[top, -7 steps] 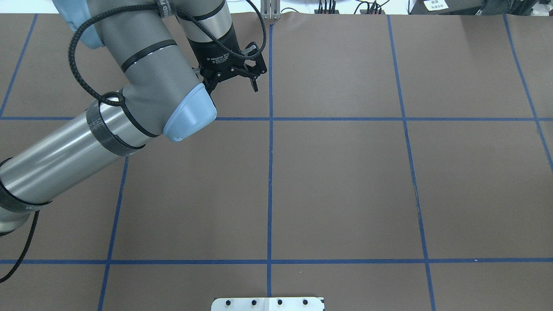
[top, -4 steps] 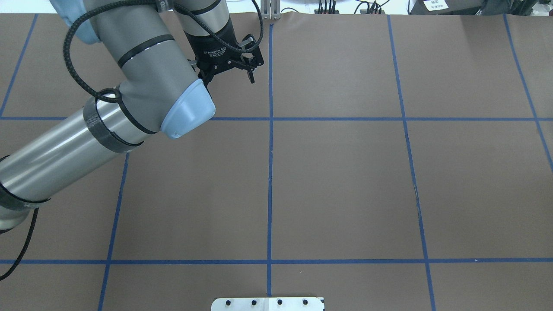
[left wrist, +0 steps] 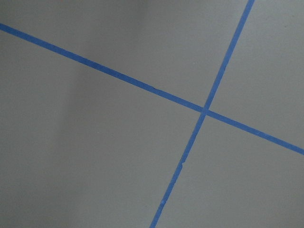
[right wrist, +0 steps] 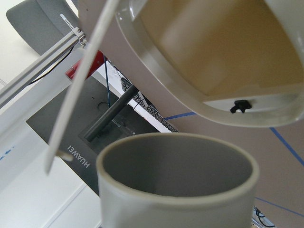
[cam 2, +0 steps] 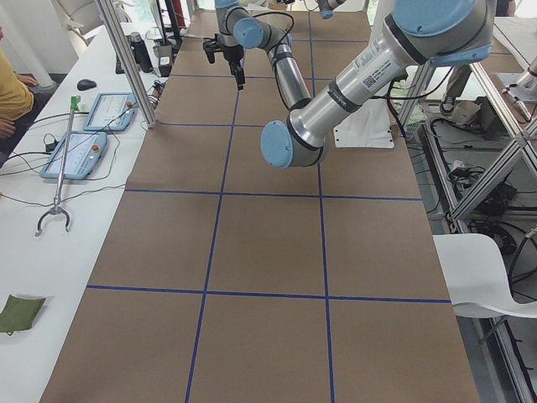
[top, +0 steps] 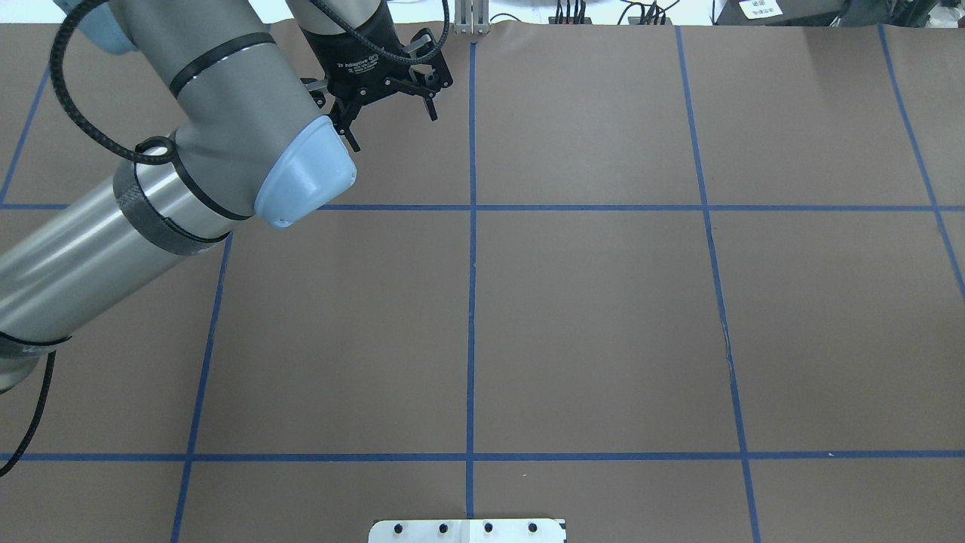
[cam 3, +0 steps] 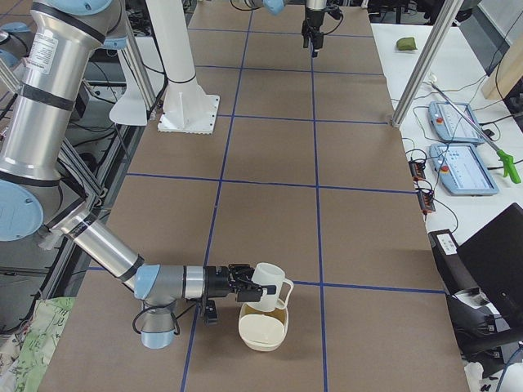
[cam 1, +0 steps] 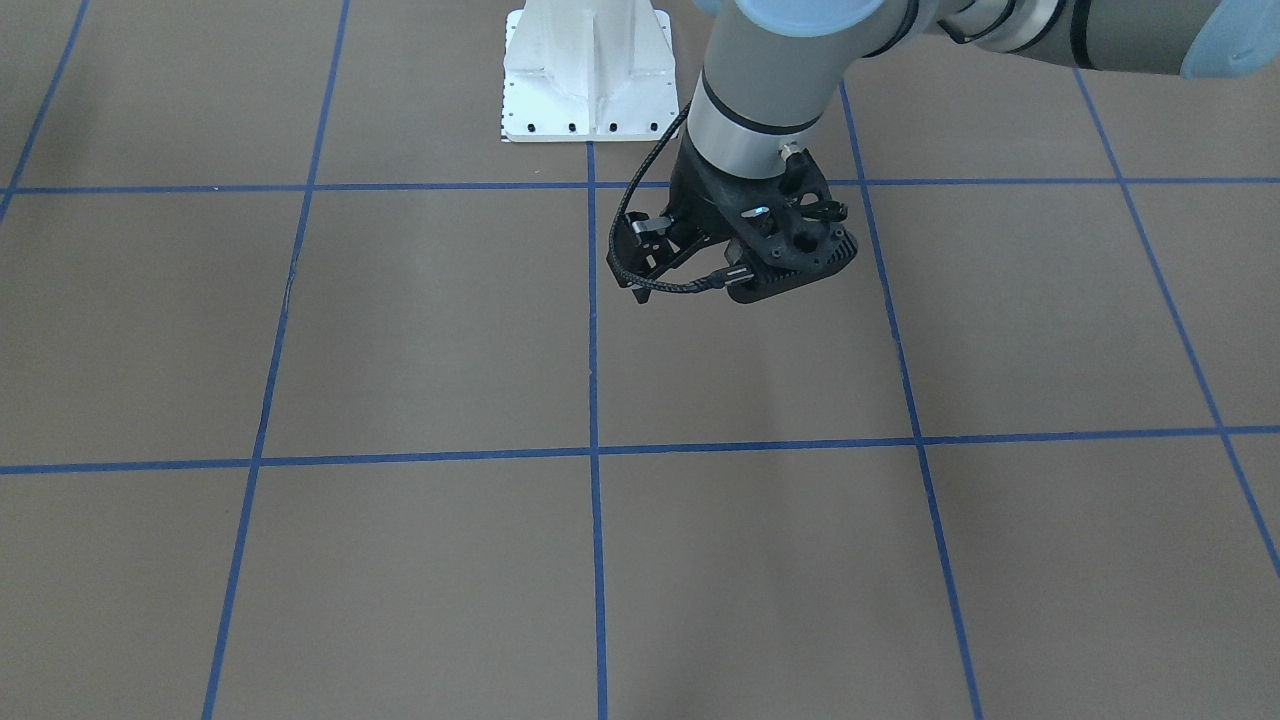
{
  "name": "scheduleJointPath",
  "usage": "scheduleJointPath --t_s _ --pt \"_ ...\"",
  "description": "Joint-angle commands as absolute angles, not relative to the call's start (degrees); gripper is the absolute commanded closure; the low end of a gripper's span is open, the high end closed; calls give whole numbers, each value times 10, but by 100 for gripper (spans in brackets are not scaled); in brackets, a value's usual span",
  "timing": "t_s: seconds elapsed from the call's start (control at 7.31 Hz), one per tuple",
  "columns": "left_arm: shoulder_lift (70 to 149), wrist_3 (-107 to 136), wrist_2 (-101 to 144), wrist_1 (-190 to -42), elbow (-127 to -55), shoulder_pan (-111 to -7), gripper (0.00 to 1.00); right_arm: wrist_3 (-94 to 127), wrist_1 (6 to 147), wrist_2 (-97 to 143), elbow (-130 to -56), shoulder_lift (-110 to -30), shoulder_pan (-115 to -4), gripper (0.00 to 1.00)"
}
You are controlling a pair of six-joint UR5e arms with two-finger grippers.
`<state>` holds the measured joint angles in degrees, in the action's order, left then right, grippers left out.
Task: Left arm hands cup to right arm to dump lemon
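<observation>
Exterior right: right end effector [cam 3: 248, 287] at cup [cam 3: 270, 282] above bowl [cam 3: 261, 340]; its grip cannot be told. Left end effector [top: 393, 129] spread, holding nothing.

My left gripper [top: 394, 131]: over the table's [top: 603, 302] far part, just left of its middle line.
Cup [cam 3: 270, 282]: at my right gripper [cam 3: 252, 287], over the bowl [cam 3: 263, 330].
Bowl: on the table's right end.

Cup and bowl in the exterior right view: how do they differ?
The cup is off the table at the tip of the right arm, over the bowl; the bowl sits on the table. The cup has a loop handle; the wider bowl has none. Both are off-white.
</observation>
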<state>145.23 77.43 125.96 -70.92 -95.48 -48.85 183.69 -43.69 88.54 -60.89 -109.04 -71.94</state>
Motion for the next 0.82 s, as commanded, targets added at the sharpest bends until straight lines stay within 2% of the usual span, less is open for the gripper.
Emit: scheduleJointPath --t_s 0.0,0.27,0.68 --pt "1453 773 1259 -710 -955 -494 0 1849 -436 923 -635 -1089 -735 76" --pt "1446 729 1261 -709 -955 -508 0 1726 -326 921 -742 -1084 -734 78" --pt "1410 661 1262 -703 -955 -519 0 1421 -235 922 -767 -1016 -679 78"
